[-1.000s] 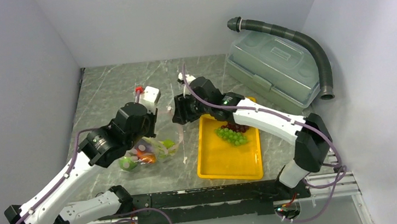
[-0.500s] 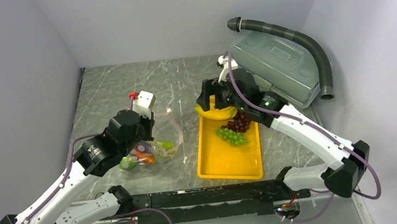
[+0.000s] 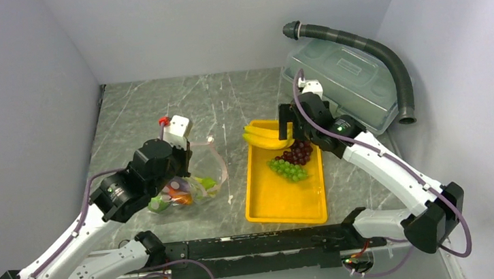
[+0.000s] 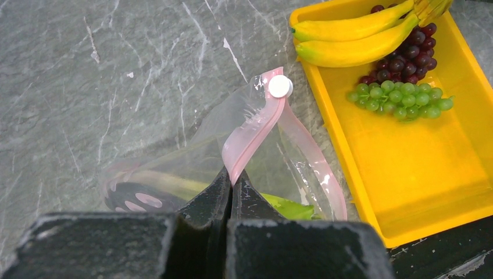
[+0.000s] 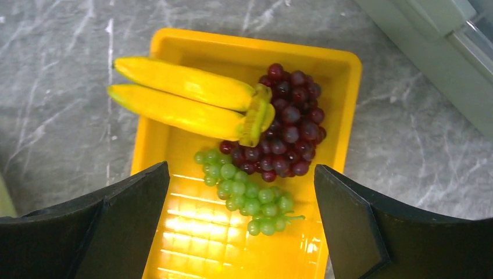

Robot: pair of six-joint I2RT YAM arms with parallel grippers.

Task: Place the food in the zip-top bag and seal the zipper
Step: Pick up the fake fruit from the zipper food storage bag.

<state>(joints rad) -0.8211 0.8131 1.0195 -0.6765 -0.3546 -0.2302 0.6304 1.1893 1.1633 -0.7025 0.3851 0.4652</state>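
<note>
Moved since a second ago: your right gripper [image 5: 241,167] has left the bag mouth and swung toward 2 o'clock, and it now hangs over the far end of the yellow tray [image 5: 343,75].

- Right hand: jaws spread as wide as they go, holding and touching nothing. The bananas [image 5: 186,96] lie directly below it.
- Left gripper [image 4: 231,186]: clenched on the zipper [image 4: 256,131], lifting one lip of the zip-top bag [image 4: 192,151]. The white slider [image 4: 281,86] sits at the strip's far end.
- Bag: at 8 o'clock on the table, already holding some green and orange food [image 3: 181,194].
- Tray: at 4 o'clock on the table. The bananas lie across its 11 o'clock corner with their tips over the rim, the dark red grapes [image 5: 288,125] touch their stem end, and the green grapes [image 5: 244,195] are just beside those.

Hazards for you, as judgement:
- A wide grab on the bananas may catch the dark red grapes, since they touch.
- A push on the overhanging tips could tip the bunch off the tray.
- A single pinch holds the mouth up, so the free lip may sag and the long bananas may snag on it.
</note>
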